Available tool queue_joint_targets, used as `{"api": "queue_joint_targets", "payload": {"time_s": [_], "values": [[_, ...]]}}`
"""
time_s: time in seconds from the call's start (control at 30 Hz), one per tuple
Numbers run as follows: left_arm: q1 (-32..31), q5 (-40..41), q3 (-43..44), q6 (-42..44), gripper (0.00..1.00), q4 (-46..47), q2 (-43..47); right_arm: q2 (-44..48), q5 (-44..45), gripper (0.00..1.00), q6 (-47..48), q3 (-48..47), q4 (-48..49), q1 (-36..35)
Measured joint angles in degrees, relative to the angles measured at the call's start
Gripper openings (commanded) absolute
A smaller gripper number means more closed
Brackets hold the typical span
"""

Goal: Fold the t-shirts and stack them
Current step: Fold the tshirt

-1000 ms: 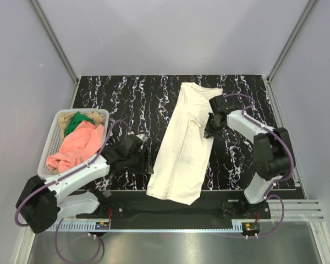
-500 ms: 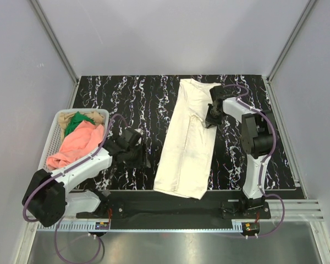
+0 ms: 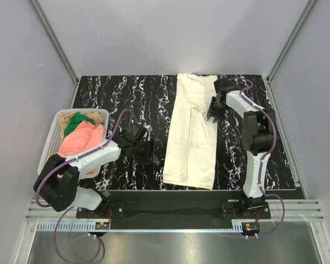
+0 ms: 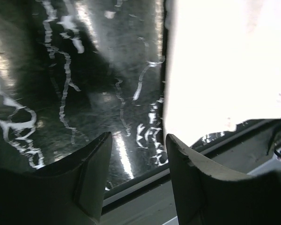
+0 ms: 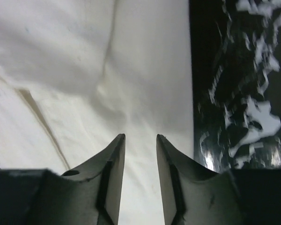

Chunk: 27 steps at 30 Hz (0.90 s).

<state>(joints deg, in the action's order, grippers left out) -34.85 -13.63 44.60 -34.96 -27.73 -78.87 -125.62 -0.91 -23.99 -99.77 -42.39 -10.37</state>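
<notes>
The cream-white t-shirt (image 3: 191,137) lies as a long narrow strip, folded lengthwise, from the table's back edge to near the front. My right gripper (image 3: 213,113) hovers over its upper right edge; in the right wrist view the gripper (image 5: 140,137) is open, with only flat cream cloth (image 5: 84,70) beneath the gap. My left gripper (image 3: 151,154) sits just left of the shirt's lower half. In the left wrist view it (image 4: 138,138) is open over bare table, the shirt's edge (image 4: 225,70) to the right. Salmon-pink (image 3: 80,140), green (image 3: 74,122) and tan (image 3: 97,116) shirts lie bunched in the basket.
A white mesh basket (image 3: 51,144) stands at the left of the black marbled table (image 3: 126,99). The table's front rail (image 4: 145,187) runs close below the left fingers. Grey walls enclose the back and sides.
The cream shirt slid toward the back and straightened; its hem no longer hangs over the front edge. The right gripper moved back with it and opened. The left gripper shifted right toward the shirt.
</notes>
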Motion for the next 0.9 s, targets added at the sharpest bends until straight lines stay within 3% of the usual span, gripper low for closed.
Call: {"api": "queue_joint_targets", "payload": {"time_s": [0.1, 0.17, 0.2, 0.23, 0.27, 0.4, 0.53, 0.7, 0.9], "values": [[-2.01, -1.29, -0.55, -0.57, 0.52, 2.54, 0.00, 8.90, -0.52, 0.43, -2.16, 9.25, -1.29, -0.07], [-3.39, -1.81, -1.42, -1.25, 0.50, 4.15, 0.00, 17.92, -1.29, 0.38, -3.72, 17.18, -1.75, -0.50], [-4.02, -2.23, -2.05, -1.66, 0.46, 4.90, 0.00, 22.38, -1.62, 0.32, -4.46, 20.48, -2.56, -1.09], [-4.66, -2.62, -2.54, -2.21, 0.42, 5.29, 0.00, 26.97, -2.08, 0.08, -5.11, 23.80, -2.71, -2.25], [-5.27, -2.93, -2.97, -2.62, 0.38, 5.75, 0.00, 30.73, -2.91, 0.00, -5.66, 26.60, -3.15, -3.85], [-8.52, -5.29, -3.52, -4.76, 0.22, 9.49, 0.17, 43.34, -6.58, 0.00, -10.62, 39.15, -2.89, -12.28], [-12.22, -6.82, -3.50, -6.82, 0.06, 14.14, 0.02, 51.41, -9.03, 0.00, -15.50, 49.46, -4.26, -16.35], [-15.19, -7.15, -3.50, -8.09, 0.00, 17.99, -3.34, 59.30, -10.03, 0.00, -21.42, 59.32, -4.00, -16.79], [-15.45, -5.66, -3.48, -8.11, 0.00, 17.94, -10.01, 58.47, -10.23, 0.00, -23.98, 64.00, -3.37, -17.40]]}}
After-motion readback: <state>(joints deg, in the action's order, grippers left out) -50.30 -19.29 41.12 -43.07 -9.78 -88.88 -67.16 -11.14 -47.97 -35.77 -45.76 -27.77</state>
